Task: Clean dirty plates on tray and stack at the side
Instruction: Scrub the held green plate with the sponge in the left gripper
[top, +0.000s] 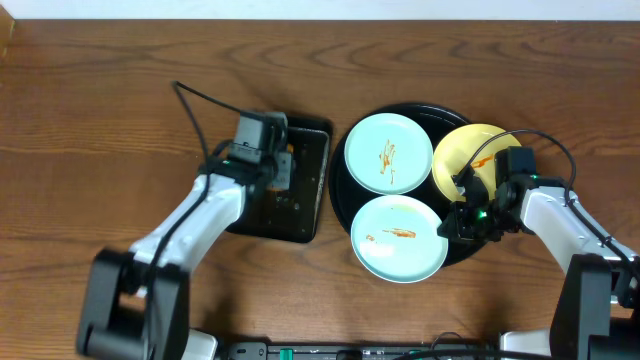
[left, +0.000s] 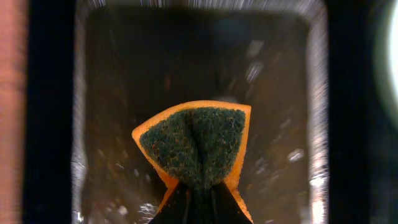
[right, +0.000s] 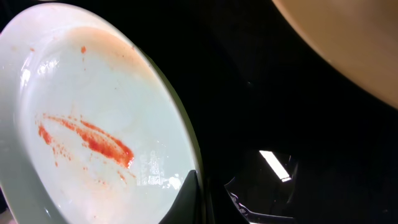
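Observation:
The round black tray carries three plates. One mint plate with an orange streak lies at its upper left. The yellow plate, also streaked, lies at the right. A second mint plate with a red streak lies at the front. My right gripper is shut on this front plate's right rim, one finger lying on its inner face. My left gripper hangs over the rectangular tray, shut on an orange sponge, its green scouring face toward the wrist camera.
The rectangular black tray lies just left of the round tray, its wet floor and shiny rim below the sponge. Part of the yellow plate shows at the upper right of the right wrist view. Brown wood tabletop surrounds both trays.

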